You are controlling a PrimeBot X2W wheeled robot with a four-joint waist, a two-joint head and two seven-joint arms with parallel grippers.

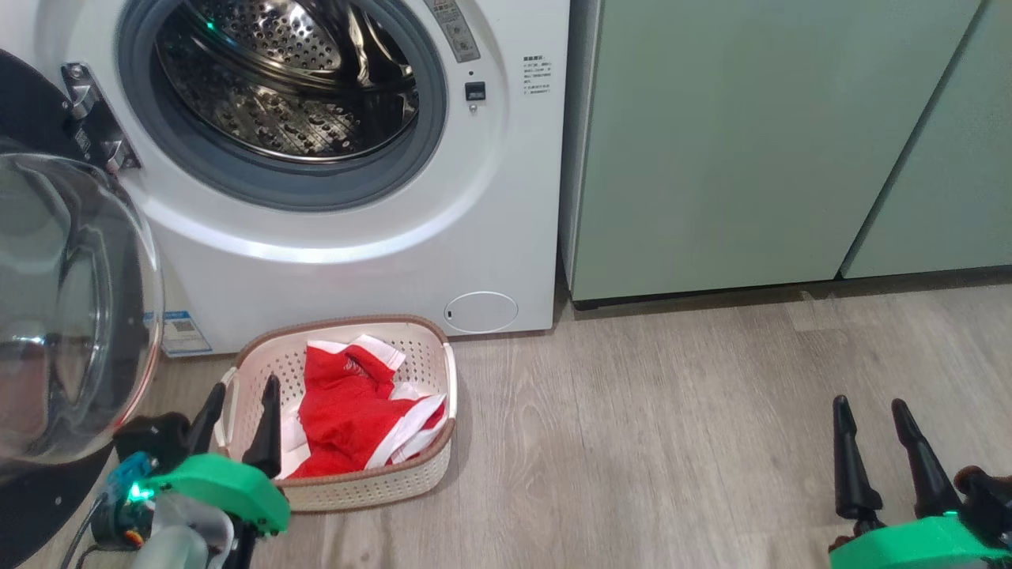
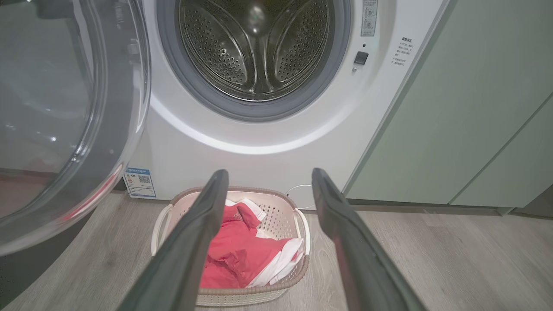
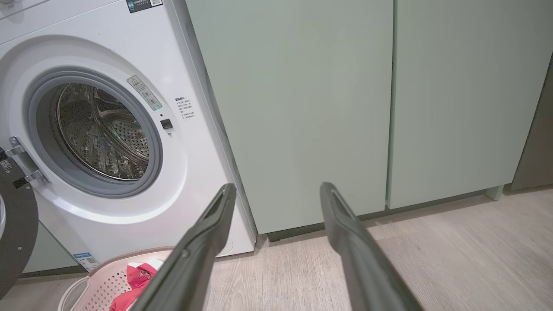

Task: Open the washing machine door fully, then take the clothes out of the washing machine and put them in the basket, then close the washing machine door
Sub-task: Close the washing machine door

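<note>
Pale wood-look floor (image 1: 632, 442) runs under a white washing machine (image 1: 356, 253) and pale green cabinets (image 1: 711, 142). The left claw (image 1: 243, 395) stands wide and holds nothing. Its fingers cross the left rim of the basket (image 1: 371, 484) just ahead of it. Red and white clothes (image 1: 348, 411) lie heaped inside the basket; how many I cannot tell. Left of this claw the washing machine door (image 1: 71, 316) hangs swung out, cut off by the picture edge. Beyond the basket the steel drum (image 1: 285, 87) gapes, its top cropped. The right claw (image 1: 870, 407), also wide and bare, sits well apart, with the cabinets ahead of it.
</note>
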